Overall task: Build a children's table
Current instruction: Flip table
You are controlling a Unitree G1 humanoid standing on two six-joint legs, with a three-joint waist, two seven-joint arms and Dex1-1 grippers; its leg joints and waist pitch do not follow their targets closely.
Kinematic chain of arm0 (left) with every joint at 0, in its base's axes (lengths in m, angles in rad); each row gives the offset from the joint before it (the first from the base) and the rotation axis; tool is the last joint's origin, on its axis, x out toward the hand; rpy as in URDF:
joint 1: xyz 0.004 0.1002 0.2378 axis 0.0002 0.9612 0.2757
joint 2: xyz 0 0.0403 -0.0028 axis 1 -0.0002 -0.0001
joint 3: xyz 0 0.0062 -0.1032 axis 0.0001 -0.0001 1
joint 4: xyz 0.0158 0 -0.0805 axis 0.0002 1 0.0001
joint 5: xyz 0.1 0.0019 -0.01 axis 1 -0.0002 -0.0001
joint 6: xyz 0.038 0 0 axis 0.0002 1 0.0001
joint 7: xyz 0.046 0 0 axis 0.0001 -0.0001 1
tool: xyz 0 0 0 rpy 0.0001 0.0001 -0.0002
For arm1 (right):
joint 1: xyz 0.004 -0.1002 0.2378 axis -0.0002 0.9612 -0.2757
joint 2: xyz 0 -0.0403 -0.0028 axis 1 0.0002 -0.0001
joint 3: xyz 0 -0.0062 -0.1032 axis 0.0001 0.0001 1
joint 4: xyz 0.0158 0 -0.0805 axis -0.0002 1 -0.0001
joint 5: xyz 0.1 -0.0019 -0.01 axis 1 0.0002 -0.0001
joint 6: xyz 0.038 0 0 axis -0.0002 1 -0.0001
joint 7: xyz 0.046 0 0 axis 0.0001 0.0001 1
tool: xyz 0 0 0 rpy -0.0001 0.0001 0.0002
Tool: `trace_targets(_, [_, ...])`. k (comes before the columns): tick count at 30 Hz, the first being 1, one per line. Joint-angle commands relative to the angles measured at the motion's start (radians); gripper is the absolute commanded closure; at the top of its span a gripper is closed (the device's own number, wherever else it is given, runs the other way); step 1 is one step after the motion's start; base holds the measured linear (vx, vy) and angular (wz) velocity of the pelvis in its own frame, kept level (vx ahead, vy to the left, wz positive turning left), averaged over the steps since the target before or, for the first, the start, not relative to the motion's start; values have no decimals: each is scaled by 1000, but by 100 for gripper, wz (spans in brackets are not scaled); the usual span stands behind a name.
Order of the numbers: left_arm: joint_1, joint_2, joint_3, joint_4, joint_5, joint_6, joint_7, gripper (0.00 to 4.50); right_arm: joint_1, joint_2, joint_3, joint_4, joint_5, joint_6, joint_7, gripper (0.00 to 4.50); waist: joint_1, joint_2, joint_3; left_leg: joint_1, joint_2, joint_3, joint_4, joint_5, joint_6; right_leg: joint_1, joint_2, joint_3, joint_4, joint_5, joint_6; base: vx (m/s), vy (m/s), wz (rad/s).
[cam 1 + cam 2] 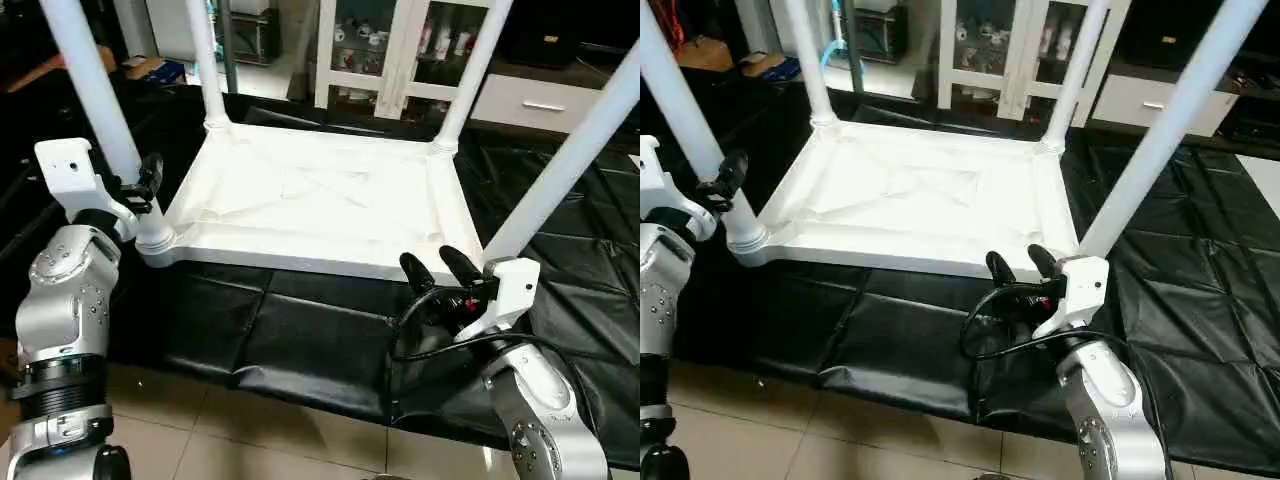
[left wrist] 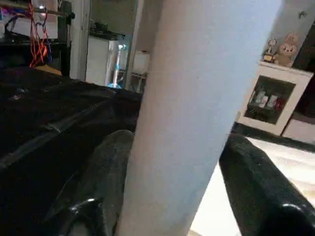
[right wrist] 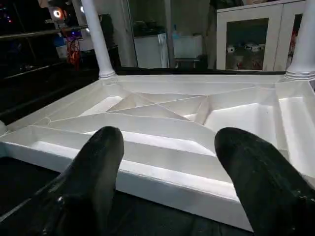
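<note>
The white table top (image 1: 320, 205) lies upside down in the middle of the left eye frame, ribbed underside up, resting on a black quilted sheet (image 1: 300, 340) that covers the surface below; tan floor tiles (image 1: 250, 440) show along the bottom edge. All four white legs stand upright in its corner sockets: the near-left leg (image 1: 100, 110) rises to the upper left corner of the frame, the far-left leg (image 1: 207, 65) to the top left of centre, the far-right leg (image 1: 470, 75) to the top right of centre, and the near-right leg (image 1: 575, 150) slants up to the right edge. The left gripper (image 1: 140, 190), at the left of the frame above its silver forearm, sits at the near-left leg just above the socket; in the left wrist view its two black fingers (image 2: 106, 172) stand on either side of the leg (image 2: 197, 108), close around it, though whether they press the leg I cannot tell. The right gripper (image 1: 440, 268), at the lower right of centre, points at the near edge of the table top with its fingers spread apart and nothing between them; in the right wrist view the fingers (image 3: 98, 162) frame the ribbed underside (image 3: 197, 118), just short of the rim. White cabinets (image 1: 400, 50) stand behind, along the top of the frame.
</note>
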Motion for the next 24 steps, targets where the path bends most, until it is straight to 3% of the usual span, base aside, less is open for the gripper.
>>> trace_targets(1, [-9, -26, -11, -17, -31, 34, -6, 187, -3, 2, 7, -15, 2, 13, -5, 110, -4, 20, -47, 10, 100, -34, -117, -64, 31, 38, -62, 31, -40, -67, -282, 0, 0, 0])
trace_targets(7, [5, -59, 9, -41, -84, 60, -3, 227, 2, 0, 27, -5, -21, 2, -1, 110, -4, 20, -44, 7, 100, -33, -125, -129, 3, 35, -60, 31, -47, -131, -242, 0, 0, 0])
trace_targets(12, [7, -76, 16, -52, -110, 72, 0, 232, 6, 3, 16, -7, -12, 4, -6, 110, -4, 25, -47, 3, 99, -32, -123, -85, 5, 38, -63, 31, -44, -86, -240, 0, 0, 0])
trace_targets(17, [-17, -159, 86, -76, -232, 109, 42, 232, 18, 27, -1, -7, 22, 39, -31, 110, 1, 23, -47, 1, 99, -28, -116, -17, 47, 42, -67, 32, -41, -47, -271, 0, 0, 0])
trace_targets(18, [-20, -171, 93, -80, -248, 111, 46, 232, 19, 31, -3, -5, 27, 48, -35, 110, 2, 26, -46, 1, 101, -28, -116, -13, 56, 41, -66, 32, -43, -52, -275, 0, 0, 0])
trace_targets(21, [-33, -225, 119, -102, -317, 128, 71, 232, 21, 49, -18, 11, 49, 95, -62, 110, 8, 19, -46, -2, 99, -24, -111, -3, 83, 43, -70, 34, -46, -77, -281, 0, 0, 0])
trace_targets(24, [-43, -275, 133, -120, -376, 140, 87, 232, 23, 57, -15, 14, 82, 121, -47, 110, 12, 22, -45, -2, 98, -20, -113, -24, 100, 39, -69, 35, -51, -124, -277, 0, 0, 0])
